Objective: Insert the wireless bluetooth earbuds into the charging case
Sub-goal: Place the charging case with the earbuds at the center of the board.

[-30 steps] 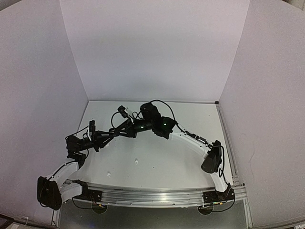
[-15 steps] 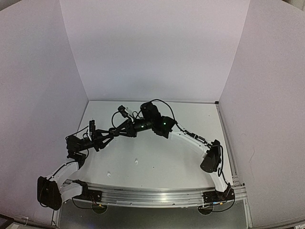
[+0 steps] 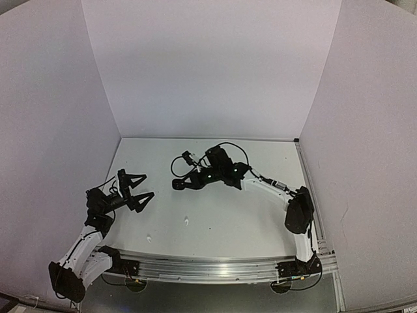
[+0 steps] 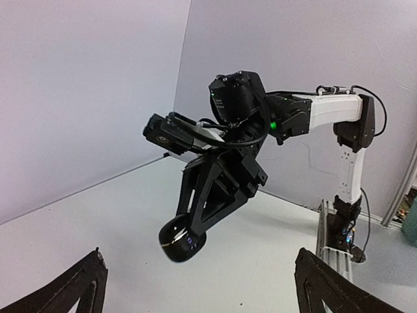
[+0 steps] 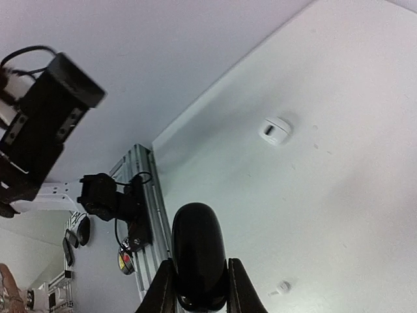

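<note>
- Earbud (image 5: 275, 129), white, lies loose on the table (image 3: 221, 231), in the upper right of the right wrist view. A smaller white piece (image 5: 281, 287) sits at that view's lower edge, too small to identify. No other buds show.
- The black charging case (image 4: 177, 241) hangs in the air at mid-frame, pinched by the right gripper (image 5: 197, 274), whose fingers clamp its sides. It looks lidded shut, though that is hard to tell.
- Left gripper (image 3: 144, 185) hovers left of centre, its fingers spread wide and empty.
- Risk: the bud is tiny and smooth, so an off-centre pinch could flick it toward the rail (image 3: 208, 266). A loose hold could let the case twist or drop.
- Room: the table is open at the centre. The walls (image 3: 208, 65) close three sides, and the two grippers are near enough to clash.
</note>
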Controlling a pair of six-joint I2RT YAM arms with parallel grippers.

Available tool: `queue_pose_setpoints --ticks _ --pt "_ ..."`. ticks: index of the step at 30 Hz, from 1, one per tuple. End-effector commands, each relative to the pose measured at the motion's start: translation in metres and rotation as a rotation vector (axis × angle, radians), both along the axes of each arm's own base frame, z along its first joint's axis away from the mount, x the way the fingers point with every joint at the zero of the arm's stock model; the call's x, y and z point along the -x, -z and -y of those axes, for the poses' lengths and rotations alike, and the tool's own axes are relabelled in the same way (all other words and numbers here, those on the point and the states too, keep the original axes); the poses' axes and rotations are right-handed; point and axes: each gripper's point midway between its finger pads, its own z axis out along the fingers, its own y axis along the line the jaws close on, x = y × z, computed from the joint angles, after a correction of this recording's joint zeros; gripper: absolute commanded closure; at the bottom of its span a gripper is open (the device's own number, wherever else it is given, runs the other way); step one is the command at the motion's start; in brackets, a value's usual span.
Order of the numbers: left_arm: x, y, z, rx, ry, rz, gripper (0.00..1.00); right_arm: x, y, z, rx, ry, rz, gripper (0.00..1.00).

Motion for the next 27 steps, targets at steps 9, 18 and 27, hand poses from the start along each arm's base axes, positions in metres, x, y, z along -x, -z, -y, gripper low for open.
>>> queue_pose_setpoints --ticks 9,18,27 --pt "-0.017 0.017 -0.005 -0.081 -0.085 -0.05 0.01 -0.098 0.115 0.16 0.245 0.247 -0.283 1.0" --pt "-0.035 0.025 -0.001 -0.107 -0.086 -0.088 0.01 -0.12 0.182 0.196 0.3 0.23 -0.438 1.0" --pt "-0.05 0.032 0.005 -0.12 -0.064 -0.102 0.0 -0.137 0.209 0.208 0.279 0.243 -0.496 1.0"
